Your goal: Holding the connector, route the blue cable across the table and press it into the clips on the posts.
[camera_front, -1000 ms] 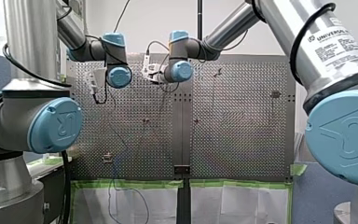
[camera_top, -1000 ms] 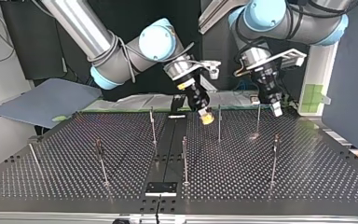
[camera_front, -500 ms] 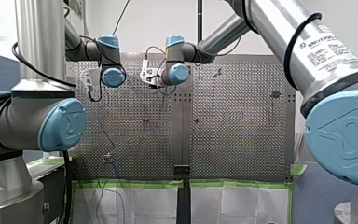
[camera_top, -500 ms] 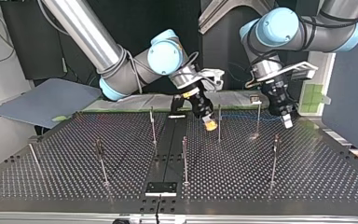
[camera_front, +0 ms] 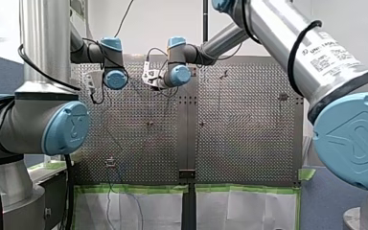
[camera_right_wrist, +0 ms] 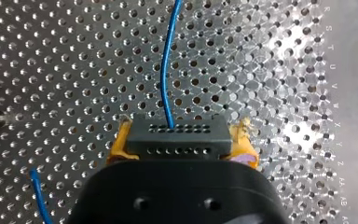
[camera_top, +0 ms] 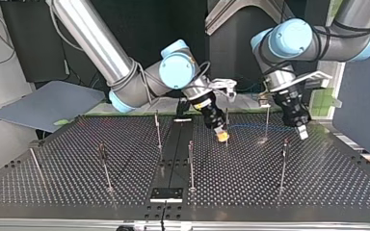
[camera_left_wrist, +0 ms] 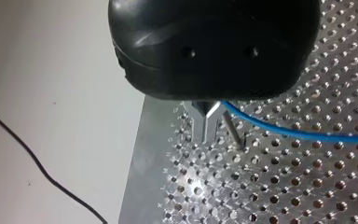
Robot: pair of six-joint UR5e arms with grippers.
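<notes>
— First, the count of each item?
— Two arms, two grippers, one connector [camera_right_wrist: 176, 136], one blue cable [camera_right_wrist: 168, 70]. The top view shows six posts [camera_top: 191, 163]: three in the near row, three in the far row. One thinner rod [camera_top: 34, 161] stands at that view's left.
— Tool status?
— Near unit, my right gripper [camera_right_wrist: 182, 140]: clenched on the connector, with yellow pads [camera_right_wrist: 117, 148] pressed against both its ends. The blue cable leaves the connector's face and runs ahead over the holes. In the top view this unit hangs low, just beside the far middle post. At that view's right, my left gripper [camera_left_wrist: 205, 125]: black body; whether it is clamped or released cannot be told. The cable runs out from beside its tip.
— Cable position?
— It is strung just above the surface between the two grippers, past the far right post. Whether it sits in a clip cannot be told.
— Surface and room?
— Perforated metal table [camera_top: 318, 183] with a dark centre strip [camera_top: 173, 149]. Beyond it in the top view lies a blue-grey sheet [camera_top: 53, 101] against a dark backdrop.
</notes>
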